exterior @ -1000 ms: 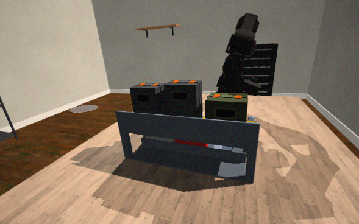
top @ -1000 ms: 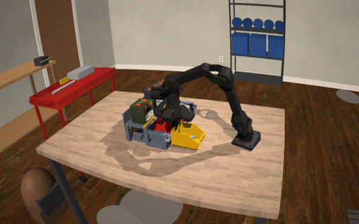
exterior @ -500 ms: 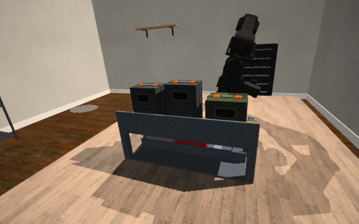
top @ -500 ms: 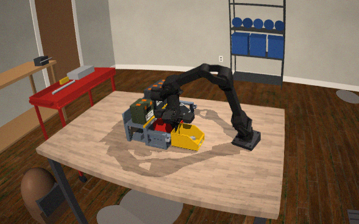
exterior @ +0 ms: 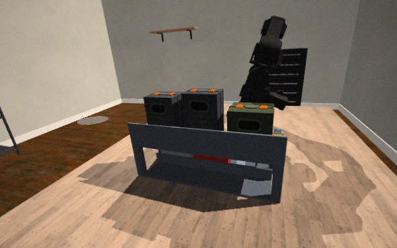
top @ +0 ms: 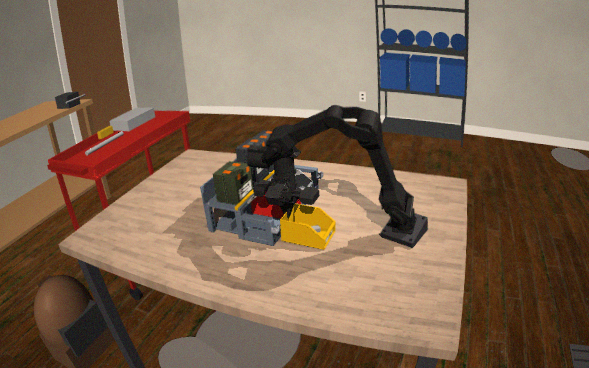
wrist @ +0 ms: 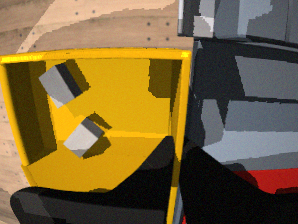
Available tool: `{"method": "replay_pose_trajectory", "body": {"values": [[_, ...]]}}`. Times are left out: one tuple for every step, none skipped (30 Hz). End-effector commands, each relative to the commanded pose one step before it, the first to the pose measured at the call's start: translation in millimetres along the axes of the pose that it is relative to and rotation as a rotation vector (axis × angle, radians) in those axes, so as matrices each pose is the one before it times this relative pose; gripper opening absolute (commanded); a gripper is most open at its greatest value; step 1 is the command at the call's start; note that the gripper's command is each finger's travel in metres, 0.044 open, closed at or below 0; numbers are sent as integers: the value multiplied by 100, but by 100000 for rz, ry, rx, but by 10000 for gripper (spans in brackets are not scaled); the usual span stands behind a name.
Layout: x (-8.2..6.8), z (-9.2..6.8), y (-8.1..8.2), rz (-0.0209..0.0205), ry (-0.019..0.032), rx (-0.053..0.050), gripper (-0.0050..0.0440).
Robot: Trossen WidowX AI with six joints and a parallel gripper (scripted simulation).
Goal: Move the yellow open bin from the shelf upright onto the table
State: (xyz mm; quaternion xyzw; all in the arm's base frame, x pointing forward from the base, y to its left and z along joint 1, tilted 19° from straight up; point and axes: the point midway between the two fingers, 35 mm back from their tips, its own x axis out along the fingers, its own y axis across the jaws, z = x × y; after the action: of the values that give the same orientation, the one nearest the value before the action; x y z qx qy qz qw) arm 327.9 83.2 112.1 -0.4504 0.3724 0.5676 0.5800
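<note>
The claw point(top: 288, 210) point(wrist: 174, 143) grips the yellow bin point(top: 303, 231) point(wrist: 125, 100), 2 parts inside.

Matte black all over, with chunky links point(top: 383, 167) point(exterior: 273, 37) and bulky joints point(top: 368, 125); bolted-looking, squarish dark base plate point(top: 420, 232) near a bench point(top: 392, 300) point(exterior: 180, 229) point(wrist: 132, 32) edge.

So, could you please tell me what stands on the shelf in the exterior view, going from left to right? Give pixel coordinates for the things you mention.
Shorter dark gray case point(exterior: 163, 114), taller dark gray case point(exterior: 200, 116), green case point(top: 228, 187) point(exterior: 250, 118).
</note>
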Motion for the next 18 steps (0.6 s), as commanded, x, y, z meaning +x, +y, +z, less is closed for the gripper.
{"method": "replay_pose_trajectory", "body": {"values": [[-374, 103, -114, -1527, 169, -179, 0], [0, 0, 0, 0, 0, 0, 0], [0, 0, 0, 0, 0, 0, 0], [0, 0, 0, 0, 0, 0, 0], [0, 0, 0, 0, 0, 0, 0], [0, 0, 0, 0, 0, 0, 0], [0, 0, 0, 0, 0, 0, 0], [0, 0, 0, 0, 0, 0, 0], [0, 0, 0, 0, 0, 0, 0], [-44, 42, -34, -262, -211, -263, 0], [46, -13, 11, 65, 49, 66, 0], [46, -13, 11, 65, 49, 66, 0], [46, -13, 11, 65, 49, 66, 0], [46, -13, 11, 65, 49, 66, 0], [0, 0, 0, 0, 0, 0, 0], [0, 0, 0, 0, 0, 0, 0], [0, 0, 0, 0, 0, 0, 0], [0, 0, 0, 0, 0, 0, 0]]}}
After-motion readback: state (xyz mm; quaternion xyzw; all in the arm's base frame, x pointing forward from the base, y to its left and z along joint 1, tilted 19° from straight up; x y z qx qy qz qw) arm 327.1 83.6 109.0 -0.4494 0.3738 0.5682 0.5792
